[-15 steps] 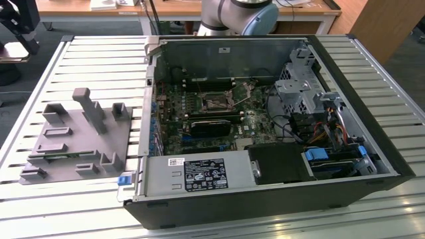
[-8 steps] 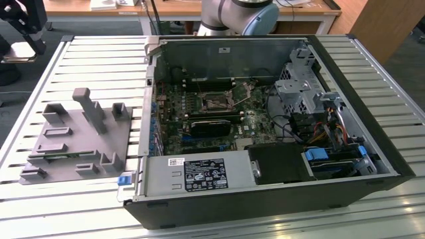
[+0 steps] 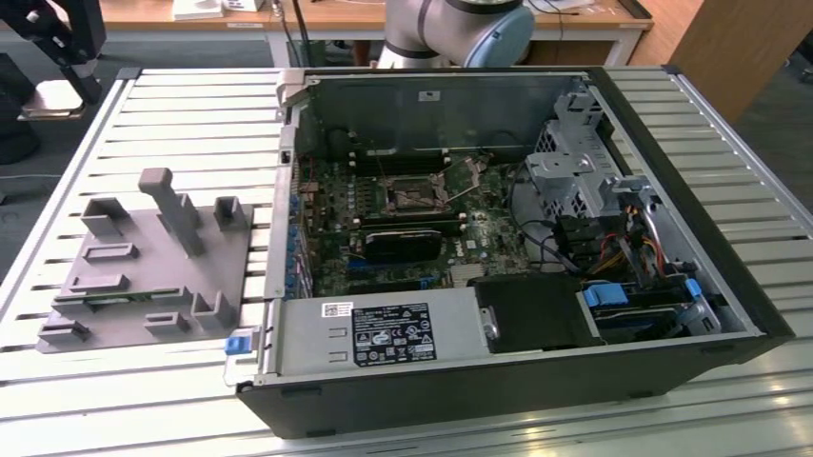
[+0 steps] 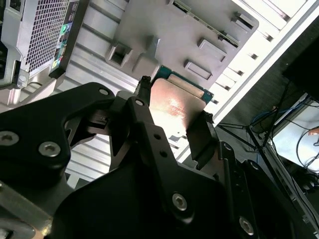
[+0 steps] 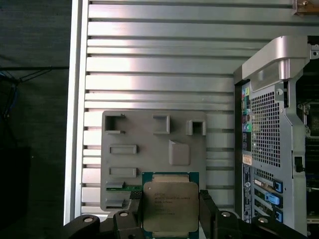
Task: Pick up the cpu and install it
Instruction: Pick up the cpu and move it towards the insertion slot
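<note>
My black gripper (image 5: pixel 170 211) is shut on the cpu (image 5: pixel 169 205), a flat square chip with a silvery-grey top and a green rim, pinched by two opposite edges. In the second wrist view the gripper (image 4: pixel 174 102) holds the same cpu (image 4: pixel 174 109), which reflects light. In the exterior view the gripper (image 3: pixel 57 90) hangs with the cpu (image 3: pixel 49 99) at the far upper left, raised above the slatted table. Both wrist views show the grey plastic tray (image 5: pixel 149 132) beneath the chip. The dark metal-framed socket (image 3: pixel 413 196) sits on the motherboard inside the open computer case, well toward the exterior view's right of the gripper.
The open computer case (image 3: pixel 508 381) lies on the slatted metal table (image 3: pixel 204 124), with the power supply (image 3: pixel 375 333) near its front and drive cages (image 3: pixel 578 171) at the right. The grey tray (image 3: pixel 140 257) has upright posts and slots; one slot holds a green strip (image 5: pixel 123 187).
</note>
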`<state>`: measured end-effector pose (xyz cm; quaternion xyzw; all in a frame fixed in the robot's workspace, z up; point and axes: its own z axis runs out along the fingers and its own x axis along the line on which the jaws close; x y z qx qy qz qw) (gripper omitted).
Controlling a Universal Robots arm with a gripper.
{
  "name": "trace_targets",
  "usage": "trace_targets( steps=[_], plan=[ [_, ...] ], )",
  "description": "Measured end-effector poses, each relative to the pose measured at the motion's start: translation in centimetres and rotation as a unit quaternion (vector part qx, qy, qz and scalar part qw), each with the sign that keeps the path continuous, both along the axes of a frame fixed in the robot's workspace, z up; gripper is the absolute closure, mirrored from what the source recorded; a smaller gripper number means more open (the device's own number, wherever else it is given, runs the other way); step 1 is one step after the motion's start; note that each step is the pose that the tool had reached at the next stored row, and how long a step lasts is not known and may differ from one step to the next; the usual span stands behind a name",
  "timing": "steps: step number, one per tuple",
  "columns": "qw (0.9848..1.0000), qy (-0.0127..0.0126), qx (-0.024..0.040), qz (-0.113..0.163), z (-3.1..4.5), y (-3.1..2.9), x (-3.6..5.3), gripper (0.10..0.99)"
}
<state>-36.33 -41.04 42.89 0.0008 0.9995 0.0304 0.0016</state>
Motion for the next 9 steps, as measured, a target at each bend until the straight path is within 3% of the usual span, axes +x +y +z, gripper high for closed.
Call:
trace_targets(
  steps=[9],
  plan=[
    [1.0000, 0.0000, 0.0000, 0.000, 0.00, 0.00, 1.02, 0.545]
  ],
)
